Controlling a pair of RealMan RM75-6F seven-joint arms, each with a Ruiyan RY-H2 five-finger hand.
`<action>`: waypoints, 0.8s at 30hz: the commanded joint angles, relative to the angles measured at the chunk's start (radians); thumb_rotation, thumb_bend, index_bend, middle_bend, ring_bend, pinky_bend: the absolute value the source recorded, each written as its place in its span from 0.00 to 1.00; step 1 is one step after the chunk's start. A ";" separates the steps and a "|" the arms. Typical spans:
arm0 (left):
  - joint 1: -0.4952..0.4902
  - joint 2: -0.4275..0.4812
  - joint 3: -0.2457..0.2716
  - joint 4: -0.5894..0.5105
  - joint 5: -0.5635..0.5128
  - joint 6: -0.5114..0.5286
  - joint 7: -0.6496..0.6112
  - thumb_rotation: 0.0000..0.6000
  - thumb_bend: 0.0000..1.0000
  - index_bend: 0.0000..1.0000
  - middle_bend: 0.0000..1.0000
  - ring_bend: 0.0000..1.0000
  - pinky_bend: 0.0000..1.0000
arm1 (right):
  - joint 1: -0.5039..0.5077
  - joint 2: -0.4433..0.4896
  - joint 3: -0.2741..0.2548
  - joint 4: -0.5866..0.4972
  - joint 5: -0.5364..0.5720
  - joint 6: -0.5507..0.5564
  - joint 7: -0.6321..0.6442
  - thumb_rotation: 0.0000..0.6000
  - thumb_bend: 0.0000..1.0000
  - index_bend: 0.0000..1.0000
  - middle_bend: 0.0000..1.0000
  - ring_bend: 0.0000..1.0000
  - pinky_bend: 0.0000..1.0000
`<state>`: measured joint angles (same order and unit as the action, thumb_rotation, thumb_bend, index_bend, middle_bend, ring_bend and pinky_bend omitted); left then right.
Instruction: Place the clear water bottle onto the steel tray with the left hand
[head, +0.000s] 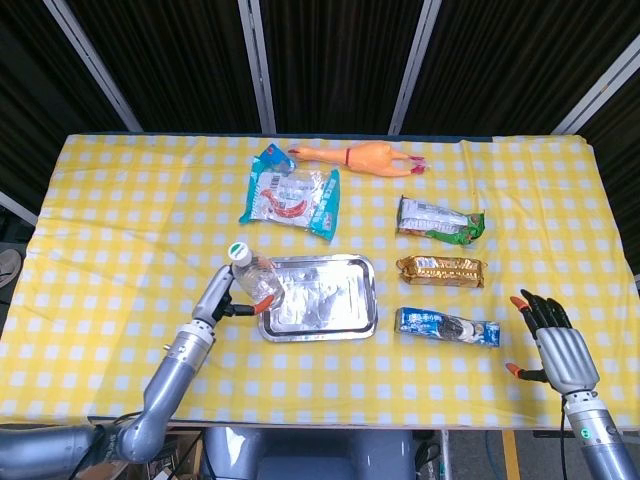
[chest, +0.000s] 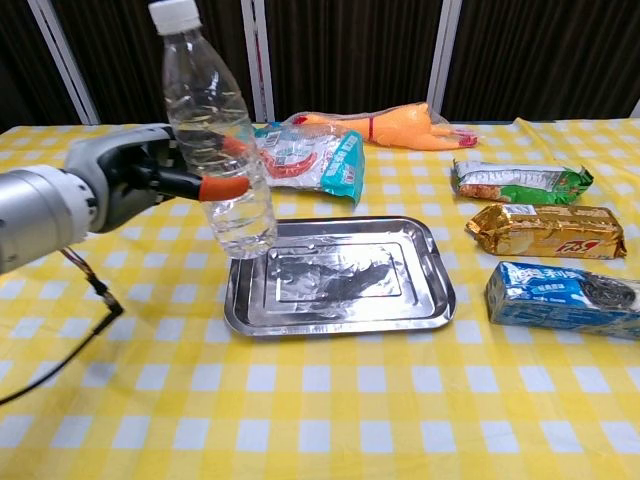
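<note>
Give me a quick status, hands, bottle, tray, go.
Left robot hand holds the clear water bottle upright above the steel tray, left edge. Right robot hand open, idle. Tray bare, nothing in the way.

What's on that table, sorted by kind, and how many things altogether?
Snack packets: 4
Water bottles: 1, held by the left robot hand
Steel trays: 1
Rubber chickens: 1
Total: 7

Yellow-checked tablecloth (chest: 330, 420), orange chicken toy (chest: 395, 127), seemingly white-capped bottle (chest: 215, 150).
</note>
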<state>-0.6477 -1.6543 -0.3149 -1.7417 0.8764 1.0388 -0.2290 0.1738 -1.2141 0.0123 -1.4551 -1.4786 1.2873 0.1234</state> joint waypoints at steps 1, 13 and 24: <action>-0.063 -0.113 -0.031 0.124 -0.025 -0.042 0.007 1.00 0.48 0.46 0.43 0.01 0.05 | 0.000 0.002 0.002 0.003 0.003 -0.001 0.009 1.00 0.05 0.11 0.00 0.04 0.00; -0.134 -0.286 -0.066 0.317 -0.024 -0.033 0.070 1.00 0.48 0.46 0.43 0.01 0.05 | 0.009 -0.006 0.001 0.027 0.004 -0.024 0.042 1.00 0.05 0.11 0.00 0.04 0.00; -0.154 -0.318 -0.043 0.373 -0.012 -0.084 0.130 1.00 0.23 0.18 0.20 0.00 0.04 | 0.008 -0.005 0.002 0.031 0.005 -0.022 0.051 1.00 0.05 0.11 0.00 0.04 0.00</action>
<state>-0.8019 -1.9779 -0.3654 -1.3665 0.8585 0.9630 -0.1045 0.1815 -1.2189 0.0144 -1.4237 -1.4738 1.2656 0.1743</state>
